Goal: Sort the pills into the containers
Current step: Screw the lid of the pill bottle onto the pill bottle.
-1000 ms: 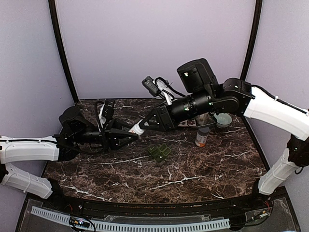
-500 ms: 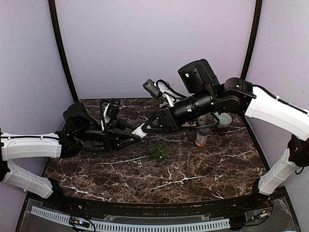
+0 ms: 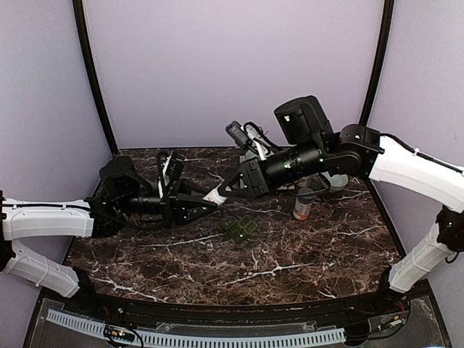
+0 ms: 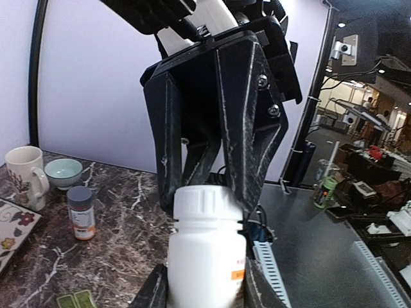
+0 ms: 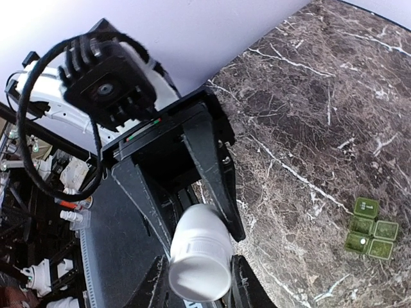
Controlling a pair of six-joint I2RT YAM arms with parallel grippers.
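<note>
While both jaws clamp one white bottle (image 4: 207, 244), green organiser (image 3: 239, 229) lies apart, lower.

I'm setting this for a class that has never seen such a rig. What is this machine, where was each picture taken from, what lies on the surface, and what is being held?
The machine is two robot arms bolted at the near edge of a marble-patterned table. Each arm ends in a two-finger gripper. The wide picture comes from a fixed camera above and behind the arms. The other two come from small cameras on the wrists, each looking along that arm's own fingers. On the table are a dark-green pill organiser, an orange bottle with a grey cap, a pale bowl and a mug. Above the table, the left gripper is closed on the body of a white bottle, while the right gripper is closed on its cap end.
</note>
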